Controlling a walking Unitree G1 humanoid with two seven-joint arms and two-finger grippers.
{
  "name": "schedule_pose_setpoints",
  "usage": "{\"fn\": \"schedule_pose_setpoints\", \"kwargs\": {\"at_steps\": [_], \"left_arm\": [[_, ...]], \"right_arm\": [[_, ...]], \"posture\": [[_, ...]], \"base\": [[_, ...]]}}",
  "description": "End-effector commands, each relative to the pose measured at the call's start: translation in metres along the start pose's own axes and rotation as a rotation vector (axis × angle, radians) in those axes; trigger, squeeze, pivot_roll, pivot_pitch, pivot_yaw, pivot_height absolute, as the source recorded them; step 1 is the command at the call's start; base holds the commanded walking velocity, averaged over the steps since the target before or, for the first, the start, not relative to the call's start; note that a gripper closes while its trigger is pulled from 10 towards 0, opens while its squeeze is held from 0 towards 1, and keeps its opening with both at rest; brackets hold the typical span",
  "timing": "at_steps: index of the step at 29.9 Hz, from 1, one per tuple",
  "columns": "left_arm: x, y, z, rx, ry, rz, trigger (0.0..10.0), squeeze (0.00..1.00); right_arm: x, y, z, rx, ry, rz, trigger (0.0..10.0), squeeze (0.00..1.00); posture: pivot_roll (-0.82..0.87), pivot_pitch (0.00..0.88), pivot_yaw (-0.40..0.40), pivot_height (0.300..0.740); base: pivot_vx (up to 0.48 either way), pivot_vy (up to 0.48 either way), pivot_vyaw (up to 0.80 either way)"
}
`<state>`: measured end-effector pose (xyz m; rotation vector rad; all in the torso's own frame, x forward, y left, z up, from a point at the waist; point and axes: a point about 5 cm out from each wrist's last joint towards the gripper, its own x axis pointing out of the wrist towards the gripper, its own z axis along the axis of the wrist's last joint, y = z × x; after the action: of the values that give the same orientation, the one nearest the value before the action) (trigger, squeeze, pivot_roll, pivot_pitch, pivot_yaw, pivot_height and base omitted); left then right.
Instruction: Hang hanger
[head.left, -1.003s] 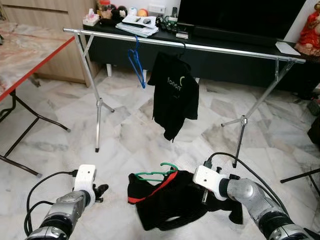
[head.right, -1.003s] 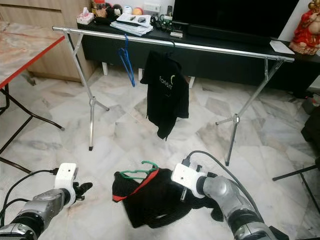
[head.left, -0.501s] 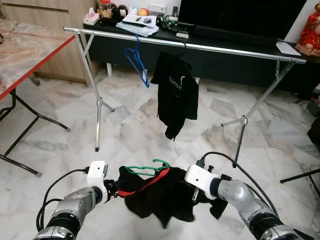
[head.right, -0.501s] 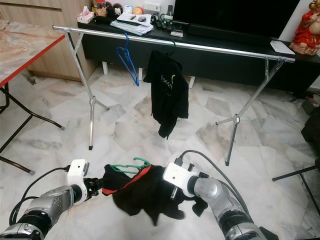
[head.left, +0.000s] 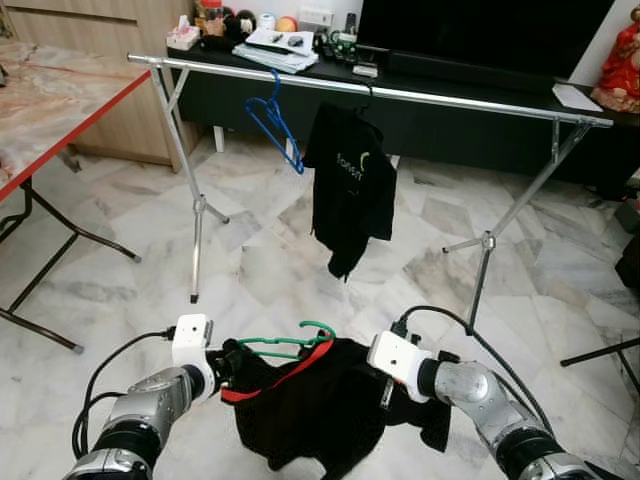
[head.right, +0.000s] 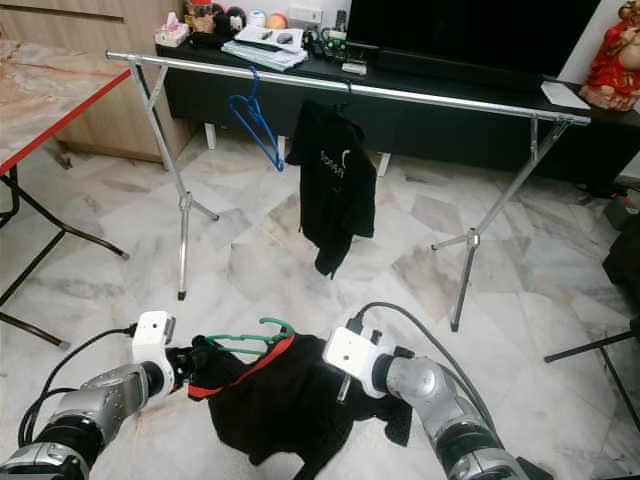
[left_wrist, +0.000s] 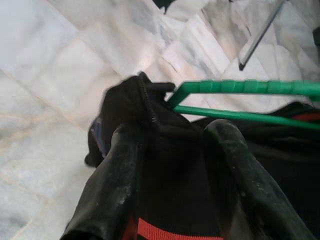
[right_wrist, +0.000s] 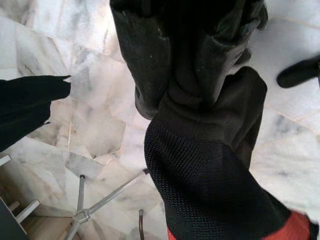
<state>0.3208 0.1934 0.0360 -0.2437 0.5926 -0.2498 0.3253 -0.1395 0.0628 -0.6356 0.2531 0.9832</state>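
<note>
Both end effectors (head.left: 222, 368) (head.left: 385, 392) clamping garment (head.left: 310, 410)

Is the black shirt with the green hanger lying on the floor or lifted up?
Lifted: the black shirt on its green hanger hangs between left hand and right hand.

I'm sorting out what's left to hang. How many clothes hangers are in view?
3: a bare blue hanger on the rail, one carrying the hung black shirt, mostly hidden, and a green hanger in the garment both grippers hold.
</note>
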Motion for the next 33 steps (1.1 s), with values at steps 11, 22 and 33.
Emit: {"fn": "schedule_pose_setpoints", "kwargs": {"at_steps": [11, 22, 33], "left_arm": [[0.004, -0.005, -0.01, 0.016, 0.071, 0.036, 10.0, 0.0], [0.0, 0.013, -0.02, 0.084, 0.157, 0.23, 10.0, 0.0], [-0.003, 0.021, 0.002, 0.124, -0.02, 0.313, 8.2, 0.0]], "right_arm": [[-0.008, -0.016, 0.023, 0.031, -0.171, 0.02, 10.0, 0.0], [-0.018, -0.02, 0.02, -0.009, -0.148, 0.075, 10.0, 0.0], [-0.019, -0.006, 0.006, -0.029, -0.055, 0.179, 10.0, 0.0]], "posture": [[-0.01, 0.1, -0.105, 0.74], [-0.01, 0.089, -0.103, 0.74], [-0.01, 0.099, -0.108, 0.74]], "base": [[0.0, 0.0, 0.0], [0.0, 0.0, 0.0], [0.0, 0.0, 0.0]]}}
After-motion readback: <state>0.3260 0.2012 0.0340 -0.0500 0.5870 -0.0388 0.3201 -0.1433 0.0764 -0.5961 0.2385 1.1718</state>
